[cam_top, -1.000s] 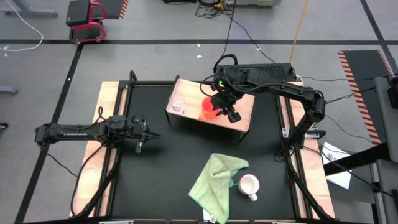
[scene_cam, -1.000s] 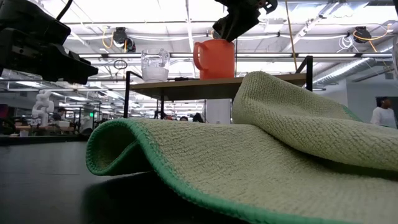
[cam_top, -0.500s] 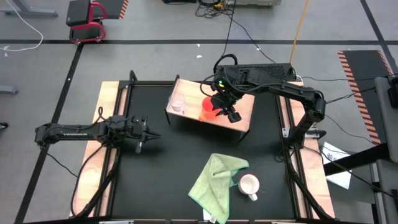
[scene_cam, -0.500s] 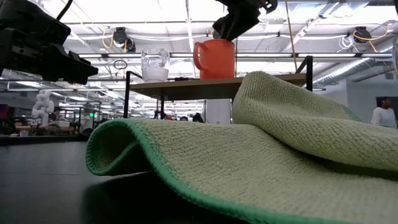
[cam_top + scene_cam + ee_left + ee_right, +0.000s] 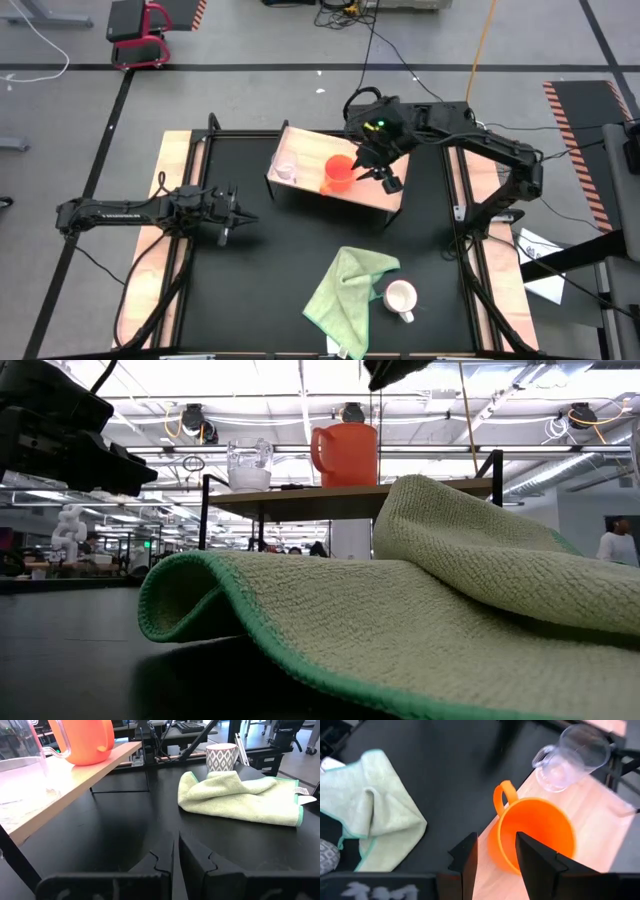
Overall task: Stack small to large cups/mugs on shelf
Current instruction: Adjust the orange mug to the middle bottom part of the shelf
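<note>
Two of three vessels standing on the low light-wood shelf [image 5: 385, 185]: mid-size orange handled mug [image 5: 338, 173] and small clear glass cup [image 5: 286, 171], near each other, not nested. Leaving the larger white patterned mug [image 5: 400, 297] down on the black tabletop [image 5: 270, 250], beside the light green cloth [image 5: 343, 285]. Hovering above the orange mug, right gripper [image 5: 495, 852], fingers parted, holding nothing. Waiting at the table's left edge, left gripper [image 5: 175, 852], fingers closed, empty.

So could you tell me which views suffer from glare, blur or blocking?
Low view: bright ceiling lights wash the background, and the green cloth fills the foreground. Right wrist view: the glass cup looks faint against the shelf. High view: evenly lit.
</note>
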